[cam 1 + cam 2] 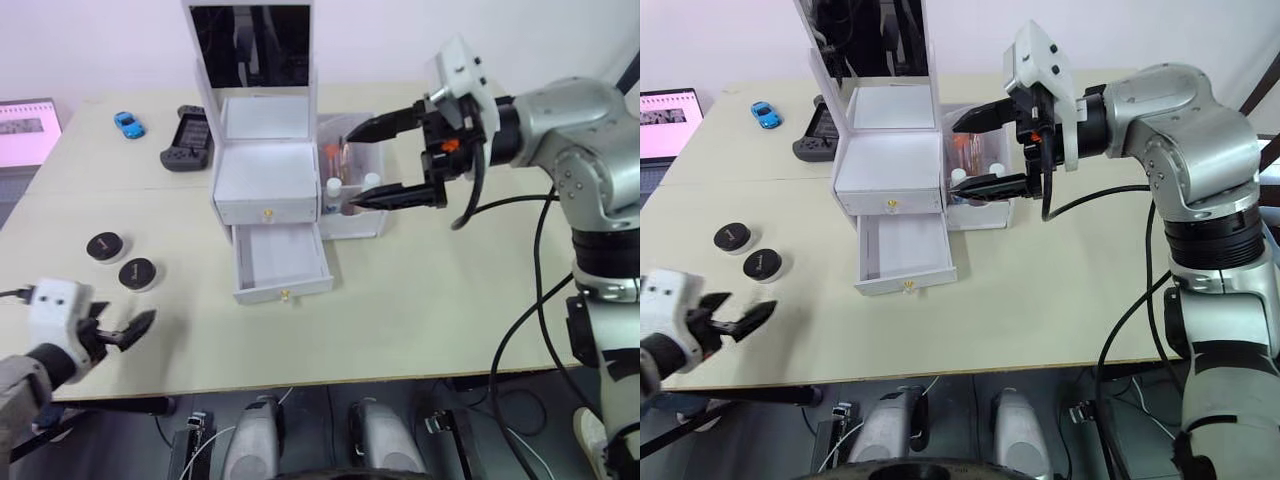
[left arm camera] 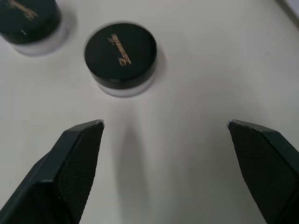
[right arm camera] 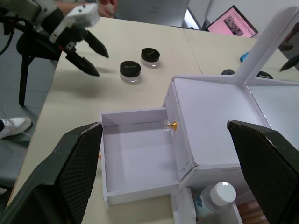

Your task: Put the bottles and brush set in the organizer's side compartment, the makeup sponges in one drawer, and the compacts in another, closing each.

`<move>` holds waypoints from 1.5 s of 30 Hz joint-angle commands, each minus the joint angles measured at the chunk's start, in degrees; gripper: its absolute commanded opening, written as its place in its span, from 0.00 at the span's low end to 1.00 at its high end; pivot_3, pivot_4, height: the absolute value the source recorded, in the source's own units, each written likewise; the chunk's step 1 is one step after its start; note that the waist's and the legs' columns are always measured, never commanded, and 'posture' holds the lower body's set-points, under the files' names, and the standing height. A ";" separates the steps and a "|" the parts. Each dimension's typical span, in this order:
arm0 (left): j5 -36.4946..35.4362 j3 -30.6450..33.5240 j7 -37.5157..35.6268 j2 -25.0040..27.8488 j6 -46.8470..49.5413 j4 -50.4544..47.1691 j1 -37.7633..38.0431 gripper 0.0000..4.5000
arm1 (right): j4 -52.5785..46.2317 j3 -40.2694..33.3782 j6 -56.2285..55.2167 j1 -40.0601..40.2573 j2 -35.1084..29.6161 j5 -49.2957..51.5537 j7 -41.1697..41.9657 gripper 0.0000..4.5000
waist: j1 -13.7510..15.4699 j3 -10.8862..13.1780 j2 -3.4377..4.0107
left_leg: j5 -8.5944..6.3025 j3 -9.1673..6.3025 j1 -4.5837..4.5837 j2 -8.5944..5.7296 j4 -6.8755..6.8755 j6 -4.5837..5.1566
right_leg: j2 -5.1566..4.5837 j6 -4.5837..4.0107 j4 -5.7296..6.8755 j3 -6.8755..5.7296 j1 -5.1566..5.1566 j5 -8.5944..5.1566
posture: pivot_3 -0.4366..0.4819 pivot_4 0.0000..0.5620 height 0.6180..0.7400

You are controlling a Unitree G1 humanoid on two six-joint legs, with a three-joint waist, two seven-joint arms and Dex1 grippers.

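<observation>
The white organizer (image 1: 265, 165) stands mid-table with its mirror lid up. Its upper drawer is shut, and the lower drawer (image 1: 281, 258) is pulled out and empty. The side compartment (image 1: 365, 222) holds the white-capped bottles (image 1: 333, 187) and the brush set (image 1: 334, 155). My right gripper (image 1: 347, 170) hovers open over that compartment. Two black compacts (image 1: 136, 273) (image 1: 105, 246) lie at the table's left. My left gripper (image 1: 135, 330) is open and empty, just short of the nearer compact (image 2: 120, 56). The makeup sponges are out of view.
A blue toy car (image 1: 128, 124) and a black game controller (image 1: 188, 140) lie at the back left. A pink-lit screen (image 1: 25, 130) sits at the left edge. The open drawer juts toward the table's front edge (image 1: 330, 380).
</observation>
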 commanded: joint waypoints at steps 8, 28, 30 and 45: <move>5.66 -9.41 3.28 4.15 4.06 16.09 -19.50 0.99 | -5.13 -4.02 1.17 1.63 -5.37 -1.19 -2.32 1.00 | 0.04 0.00 -0.06 | 0.00 0.02 -0.02 -0.03 0.02 0.00 | 0.02 0.21 0.01 -0.02 0.01 0.11 | 0.48 0.27 1.00; 4.34 -11.05 -2.81 9.08 8.02 11.24 -26.28 0.60 | -6.54 -4.85 2.57 2.04 -5.81 -0.47 -4.51 1.00 | -0.02 0.01 -0.08 | 0.00 0.01 -0.02 -0.01 0.00 0.00 | 0.05 0.22 0.04 -0.03 -0.01 0.12 | 0.48 0.27 1.00; 2.22 -10.96 -5.93 9.84 7.39 8.77 -26.64 0.60 | -6.33 -4.72 2.40 1.87 -5.68 -0.59 -4.48 1.00 | 0.16 0.02 -0.09 | 0.00 0.01 -0.02 -0.01 0.01 0.00 | 0.03 0.21 0.04 -0.03 0.00 0.11 | 0.48 0.27 1.00; -4.27 -31.57 -6.81 1.15 12.11 -0.26 -42.17 0.60 | -9.87 -6.54 4.39 4.51 -6.53 0.45 -6.48 1.00 | 0.14 0.02 -0.10 | 0.01 -0.05 -0.03 -0.06 0.12 0.02 | 0.14 0.39 0.08 0.01 0.08 0.20 | 0.48 0.27 1.00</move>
